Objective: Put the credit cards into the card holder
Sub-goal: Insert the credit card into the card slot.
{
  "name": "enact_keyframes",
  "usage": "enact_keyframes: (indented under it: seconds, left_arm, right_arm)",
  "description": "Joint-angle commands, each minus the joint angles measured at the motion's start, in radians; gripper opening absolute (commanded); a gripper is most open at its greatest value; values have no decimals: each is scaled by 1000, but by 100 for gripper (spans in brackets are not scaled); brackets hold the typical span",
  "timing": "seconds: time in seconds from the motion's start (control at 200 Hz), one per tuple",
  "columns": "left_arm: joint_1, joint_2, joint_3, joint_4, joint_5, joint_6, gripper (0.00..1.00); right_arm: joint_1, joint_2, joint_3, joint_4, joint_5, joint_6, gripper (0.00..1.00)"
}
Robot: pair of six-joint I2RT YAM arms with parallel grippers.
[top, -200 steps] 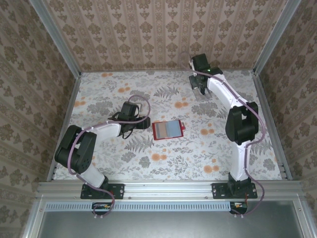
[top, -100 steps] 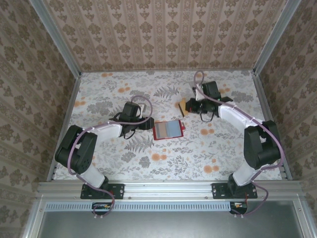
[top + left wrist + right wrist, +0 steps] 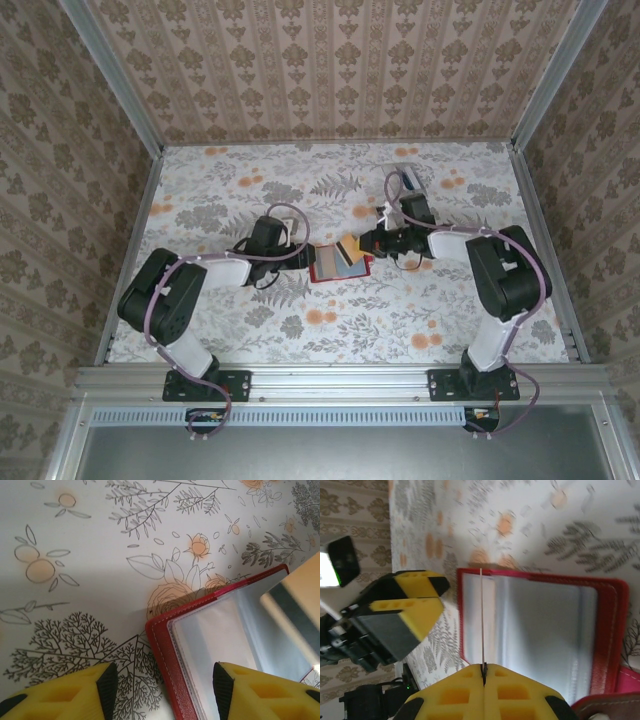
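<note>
Card holder (image 3: 540,630) open, right tool (image 3: 483,669) clamped on credit card (image 3: 300,605); left tool (image 3: 165,680) apart

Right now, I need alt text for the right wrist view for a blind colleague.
The right gripper, yellow-fingered, pinches a thin card seen edge-on over the open red card holder, which lies on the floral table. The left gripper sits at the holder's edge.

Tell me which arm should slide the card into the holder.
Right: the right gripper is shut on a card, held edge-on over the open holder. The left gripper is open and empty, straddling the holder's edge, so it likely suits steadying.
</note>
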Motion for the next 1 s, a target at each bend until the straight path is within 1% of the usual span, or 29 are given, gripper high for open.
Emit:
enact_keyframes:
  seconds: [0.0,0.04,0.08,0.145,0.18,0.245,0.285,0.355,0.515,0.61,0.695,0.825,0.92,0.995]
  left_arm:
    - [-27,-22,-51,66,29,-70,57]
    - [-30,-22,-50,78,59,-70,57]
    - [-42,-26,-35,57,67,-41,56]
    - [-64,-28,-8,-20,6,6,55]
    - [-70,-25,1,-39,-10,19,53]
    - [-71,-21,9,-46,0,20,46]
    - [-72,-21,5,-41,-7,23,43]
    - [-72,-22,-1,-44,-31,17,41]
    - [-71,-21,25,-94,-46,39,33]
    - [-66,-16,25,-101,-67,32,31]
    - [-63,-5,39,-111,-49,40,28]
    - [-62,2,37,-108,-57,35,25]
    - [-57,13,56,-121,-38,47,21]
    - [-57,16,62,-138,-54,55,19]
  right_arm:
    - [23,44,-25,100,-39,38,0]
    - [24,50,-33,117,-36,46,0]
    - [25,54,-36,119,-35,48,0]
    - [24,57,-37,107,-33,36,0]
    - [25,60,-35,94,-27,27,0]
    - [25,69,-34,86,-27,21,0]
    - [26,70,-38,93,-26,27,0]
    - [30,72,-53,121,-25,43,0]
    - [32,76,-63,139,-5,53,0]
    - [41,83,-63,159,-4,70,0]
    - [59,89,-64,170,26,78,0]
    - [95,77,-100,279,102,158,0]
    - [123,63,-109,293,172,157,0]
    - [129,60,-120,328,203,174,0]
